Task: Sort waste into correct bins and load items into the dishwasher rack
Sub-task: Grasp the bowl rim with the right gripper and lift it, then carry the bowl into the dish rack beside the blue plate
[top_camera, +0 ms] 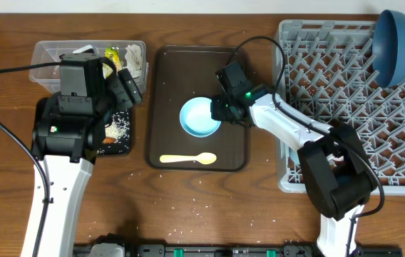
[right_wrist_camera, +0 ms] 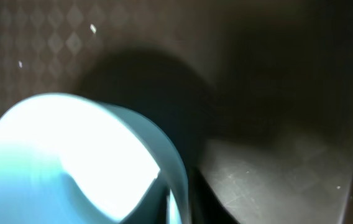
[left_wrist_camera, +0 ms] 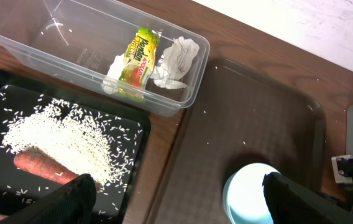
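The left pincer [left_wrist_camera: 178, 180] hangs over the worktop [top_camera: 188, 207] between the black tray [left_wrist_camera: 9, 87] and the brown serving tray [top_camera: 188, 68]; its two fingers stand wide apart and hold nothing. In the black tray there is a heap of rice [left_wrist_camera: 64, 137] with the orange carrot [left_wrist_camera: 40, 167] lying at its near edge. Just behind it, the clear tub [left_wrist_camera: 71, 37] holds the yellow-green packet [left_wrist_camera: 138, 56] and the crumpled napkin [left_wrist_camera: 176, 62], side by side at one end. The light blue bowl [top_camera: 199, 116] sits in the middle of the serving tray, and the yellow spoon [top_camera: 188, 158] lies flat nearer the front edge. The right pincer [top_camera: 220, 111] is at the right rim of the bowl, its fingers closing on it. The dark blue plate [top_camera: 393, 43] stands on edge in the far right corner of the grey rack [top_camera: 331, 71].
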`<action>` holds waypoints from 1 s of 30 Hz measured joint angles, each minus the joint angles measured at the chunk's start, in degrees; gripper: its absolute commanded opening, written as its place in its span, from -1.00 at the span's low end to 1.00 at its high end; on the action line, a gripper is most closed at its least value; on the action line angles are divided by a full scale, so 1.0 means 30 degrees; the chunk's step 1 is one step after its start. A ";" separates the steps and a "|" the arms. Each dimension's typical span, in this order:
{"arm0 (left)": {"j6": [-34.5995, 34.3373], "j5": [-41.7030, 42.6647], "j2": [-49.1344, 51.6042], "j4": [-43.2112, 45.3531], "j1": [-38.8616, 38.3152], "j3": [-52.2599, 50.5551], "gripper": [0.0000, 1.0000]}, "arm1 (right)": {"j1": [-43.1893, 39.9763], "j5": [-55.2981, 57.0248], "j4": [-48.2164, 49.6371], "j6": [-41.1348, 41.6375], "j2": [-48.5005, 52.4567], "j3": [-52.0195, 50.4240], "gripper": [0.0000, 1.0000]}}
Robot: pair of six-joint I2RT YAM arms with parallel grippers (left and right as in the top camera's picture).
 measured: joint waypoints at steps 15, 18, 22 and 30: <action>-0.0007 0.0000 0.0000 -0.0044 0.0000 0.0000 0.77 | -0.1209 0.1545 -0.2419 -0.1690 -0.0692 0.1588 -0.98; 0.0000 0.0000 0.0000 -0.0058 0.0000 0.0000 0.77 | -0.2302 0.4087 -0.3730 -0.2346 -0.2353 0.2987 -0.98; 0.0000 0.0000 0.0000 -0.0051 0.0000 0.0000 0.77 | -0.3570 0.9442 -0.4124 -0.2914 -0.5472 0.4153 -0.98; -0.0007 0.0007 0.0000 -0.0058 0.0000 0.0000 0.78 | -0.4932 2.0720 -0.4160 -0.4896 -0.7096 0.4568 -0.97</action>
